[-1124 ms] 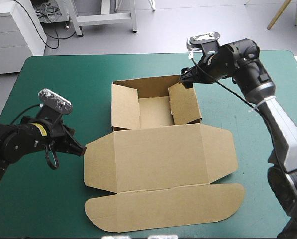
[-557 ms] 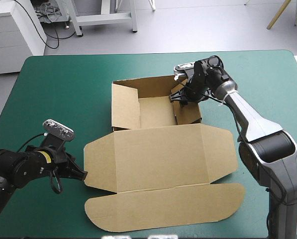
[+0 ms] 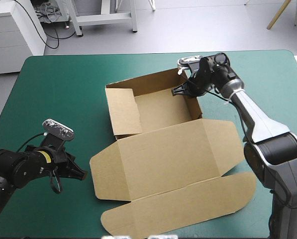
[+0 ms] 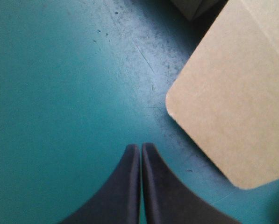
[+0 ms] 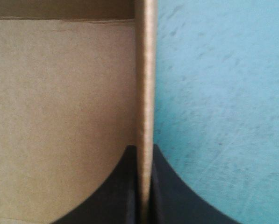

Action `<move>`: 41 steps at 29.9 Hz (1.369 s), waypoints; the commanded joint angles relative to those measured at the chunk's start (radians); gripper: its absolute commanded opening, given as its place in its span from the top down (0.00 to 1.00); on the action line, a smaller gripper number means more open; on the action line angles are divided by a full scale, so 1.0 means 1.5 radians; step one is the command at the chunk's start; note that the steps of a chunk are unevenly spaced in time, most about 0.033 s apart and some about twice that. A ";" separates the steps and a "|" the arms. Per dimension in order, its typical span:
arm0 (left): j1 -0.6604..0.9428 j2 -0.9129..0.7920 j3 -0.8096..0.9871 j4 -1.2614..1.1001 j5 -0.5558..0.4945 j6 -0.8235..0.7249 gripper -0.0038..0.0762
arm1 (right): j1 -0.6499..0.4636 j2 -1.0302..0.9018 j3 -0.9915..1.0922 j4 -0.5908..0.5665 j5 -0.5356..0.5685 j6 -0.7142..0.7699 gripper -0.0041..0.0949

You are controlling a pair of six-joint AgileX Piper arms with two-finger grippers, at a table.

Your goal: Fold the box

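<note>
For the right gripper (image 3: 178, 90): all but closed and clamped on the box (image 3: 158, 107); in its wrist view, an upright brown wall (image 5: 146, 70) pinched thin between the two black fingers (image 5: 174, 196); on one side of this wall the inner floor of the tray, on the other side bare teal-green cover (image 5: 223, 93). Grip placed at the far right corner of the tray, toward the cover's far edge; tray walls raised, the open tray lying beside and below this gripper; the wide lid panel (image 3: 163, 149) and its flaps spread flat on the cover, running from the tray toward the near edge. For the left gripper (image 3: 81, 174): fully closed, nothing held, the black tips meeting in one point; over the cover, contact with it not possible to judge; ahead of it and a little to one side, the rounded corner of a flat flap (image 4: 228, 102), near but not touching.
</note>
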 commanded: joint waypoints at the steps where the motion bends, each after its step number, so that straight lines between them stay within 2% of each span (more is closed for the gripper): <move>1: -0.004 -0.009 -0.017 -0.001 -0.029 -0.006 0.96 | -0.053 -0.092 -0.024 -0.012 -0.035 -0.019 0.98; 9: -0.004 -0.009 -0.017 0.001 -0.029 -0.006 0.96 | -0.227 -0.161 -0.024 -0.012 -0.026 -0.039 0.98; 15: -0.004 -0.009 -0.017 0.001 -0.029 -0.006 0.96 | -0.377 -0.163 -0.021 -0.005 0.014 -0.060 0.98; 22: -0.004 -0.009 -0.017 0.005 -0.031 -0.006 0.96 | -0.482 -0.149 -0.015 0.028 0.025 -0.095 0.94; 25: -0.004 -0.009 -0.017 0.006 -0.031 -0.006 0.96 | -0.506 -0.141 -0.015 0.035 0.026 -0.094 0.81; 27: -0.004 -0.009 -0.017 0.006 -0.026 -0.006 0.96 | -0.516 -0.138 -0.015 0.034 0.025 -0.094 0.64; 31: -0.004 -0.009 -0.017 0.006 -0.021 -0.006 0.96 | -0.526 -0.136 -0.015 0.034 0.023 -0.092 0.23; 33: -0.004 -0.009 -0.017 0.005 -0.022 -0.006 0.96 | -0.528 -0.139 -0.016 0.040 0.024 -0.091 0.10; 34: -0.004 -0.009 -0.017 0.005 -0.022 -0.006 0.96 | -0.528 -0.142 -0.016 0.040 0.024 -0.091 0.07; 36: -0.004 -0.009 -0.017 0.001 -0.022 -0.006 0.96 | -0.528 -0.147 -0.016 0.046 0.025 -0.091 0.08; 39: -0.004 -0.009 -0.017 -0.001 -0.022 -0.006 0.96 | -0.528 -0.162 -0.017 0.066 0.026 -0.098 0.13; 41: -0.004 -0.009 -0.017 -0.001 -0.021 -0.006 0.96 | -0.528 -0.175 -0.018 0.084 0.031 -0.112 0.20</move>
